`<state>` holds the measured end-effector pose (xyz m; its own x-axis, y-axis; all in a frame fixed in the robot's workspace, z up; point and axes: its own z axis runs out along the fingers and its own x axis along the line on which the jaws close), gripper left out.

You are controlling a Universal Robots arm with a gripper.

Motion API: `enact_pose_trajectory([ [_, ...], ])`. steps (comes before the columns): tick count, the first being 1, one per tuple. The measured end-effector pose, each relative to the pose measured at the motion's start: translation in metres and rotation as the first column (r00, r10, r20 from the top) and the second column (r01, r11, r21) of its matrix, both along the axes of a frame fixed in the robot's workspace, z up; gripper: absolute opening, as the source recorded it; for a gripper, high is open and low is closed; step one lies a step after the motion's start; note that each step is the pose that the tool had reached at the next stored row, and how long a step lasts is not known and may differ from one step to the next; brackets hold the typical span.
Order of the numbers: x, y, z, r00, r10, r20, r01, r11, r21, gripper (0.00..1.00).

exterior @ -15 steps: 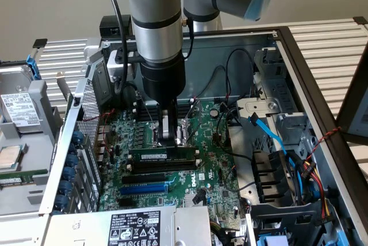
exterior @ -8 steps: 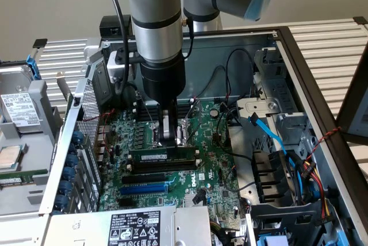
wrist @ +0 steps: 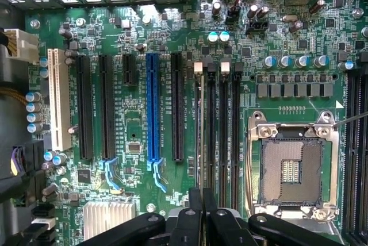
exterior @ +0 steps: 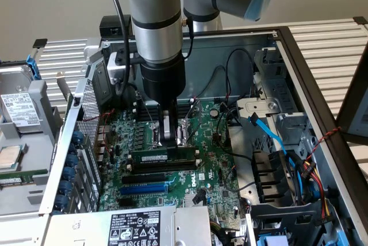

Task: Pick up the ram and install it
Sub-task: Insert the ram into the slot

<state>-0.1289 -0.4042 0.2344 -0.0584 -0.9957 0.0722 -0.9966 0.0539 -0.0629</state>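
Checking the install station. Where's the ram relative to the blue slot? — A

The ram (exterior: 164, 158) stands on its long edge, parallel to the blue slot (exterior: 144, 188), on that slot's CPU-socket side. One long black slot (exterior: 146, 176) lies between the two. The ram's white label faces the blue slot. — B

Gripper state? — A

The gripper (exterior: 174, 142) hangs straight down off the arm (exterior: 155, 22), jaws pinched on the ram's upper edge near mid-length. Wrist view agrees. There the gripper (wrist: 202, 200) is closed narrow on the stick, and the ram (wrist: 199, 137) shows edge-on. It runs along the first memory slot past the long black slot (wrist: 177, 105), counting outward from the blue slot (wrist: 152, 108). — B

Seated? — A

Can't tell. It's lined up with its slot and down at slot level, but I can't read whether the end clips are latched. — B

What else sits around the blue slot? — A

Beyond the ram, further from the blue slot, are three more memory slots (wrist: 224, 131), then the CPU socket (wrist: 290, 168) in its metal frame. On the blue slot's opposite side there's a short black slot (wrist: 129, 68), two full-length black slots (wrist: 85, 105), then a white slot (wrist: 57, 99). Everything's on the green motherboard (exterior: 213, 171) inside the open case (exterior: 299, 56). — B
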Motion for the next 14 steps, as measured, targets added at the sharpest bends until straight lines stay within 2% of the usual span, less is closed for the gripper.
enact_pose_trajectory([
  [6, -0.0001, 0.0, -0.0008, 0.9999, 0.011, 0.0004, -0.011, 0.9999, -0.0103, 0.13],
  [11, -0.0001, 0.0, -0.0009, 0.9999, 0.012, 0.0006, -0.012, 0.9999, -0.0104, 0.13],
  [14, -0.0001, 0.0, -0.001, 0.9999, 0.012, 0.0007, -0.012, 0.9999, -0.0071, 0.13],
])
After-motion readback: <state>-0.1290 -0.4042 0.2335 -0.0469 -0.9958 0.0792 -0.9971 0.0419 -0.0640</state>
